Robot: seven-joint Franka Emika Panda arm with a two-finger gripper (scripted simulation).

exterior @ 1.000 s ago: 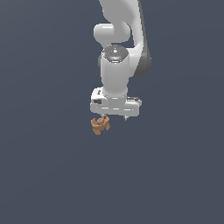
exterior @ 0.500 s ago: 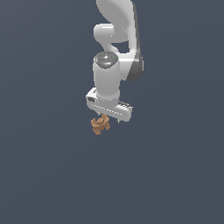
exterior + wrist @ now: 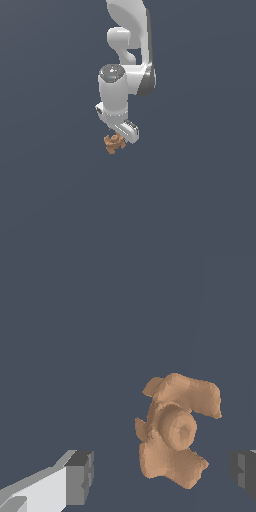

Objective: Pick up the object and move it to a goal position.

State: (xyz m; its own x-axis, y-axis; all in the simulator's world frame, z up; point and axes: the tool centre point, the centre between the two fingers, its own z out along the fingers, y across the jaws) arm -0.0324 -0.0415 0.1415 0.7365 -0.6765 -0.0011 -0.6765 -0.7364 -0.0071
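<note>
The object is a small orange-brown lumpy figure with knobby protrusions, sitting just below the white gripper in the exterior view. In the wrist view the object lies between the two grey fingertips, nearer the one at the frame's right edge than the other pad. The gripper is open, with clear gaps between both pads and the object. The gripper's body hides its fingers in the exterior view.
The white arm rises from the gripper toward the top of the exterior view. The ground is a plain dark grey-blue surface with no other objects, edges or goal marker in sight.
The arm's wrist has swung toward the exterior view's left and come down, with the hand turning over the object. The object has stayed where it was.
</note>
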